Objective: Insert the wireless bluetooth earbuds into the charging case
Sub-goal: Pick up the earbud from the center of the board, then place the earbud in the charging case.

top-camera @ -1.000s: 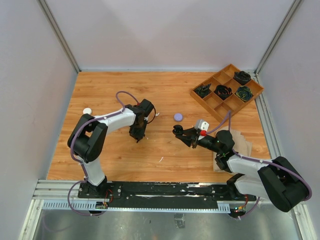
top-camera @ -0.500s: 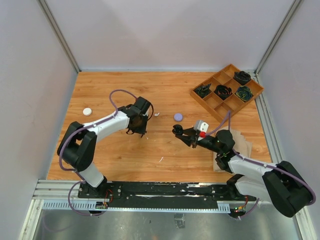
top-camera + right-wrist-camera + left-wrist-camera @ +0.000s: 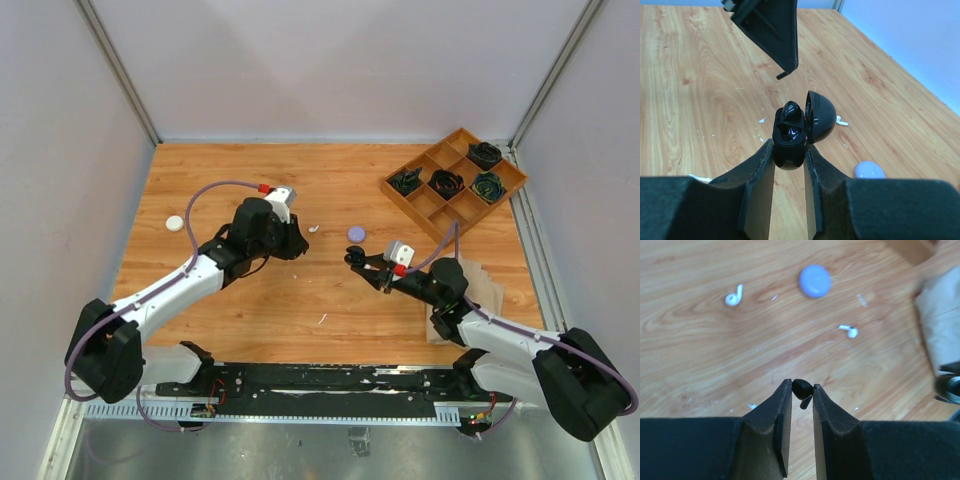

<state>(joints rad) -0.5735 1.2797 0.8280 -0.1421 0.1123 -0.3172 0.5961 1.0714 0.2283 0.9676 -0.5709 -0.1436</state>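
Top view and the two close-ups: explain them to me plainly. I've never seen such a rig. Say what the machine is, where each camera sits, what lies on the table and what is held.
The machine is two robot arms bolted at the near edge of a wooden table. The top view looks down from above and behind them. The other two pictures come from cameras on the wrists, so each shows its own pincer up close. The left pincer is shut on a black earbud. The right pincer is shut on a black charging case, lid open. On the table lie two white earbuds, a lavender disc, a white disc and a wooden tray with dark items in some compartments.
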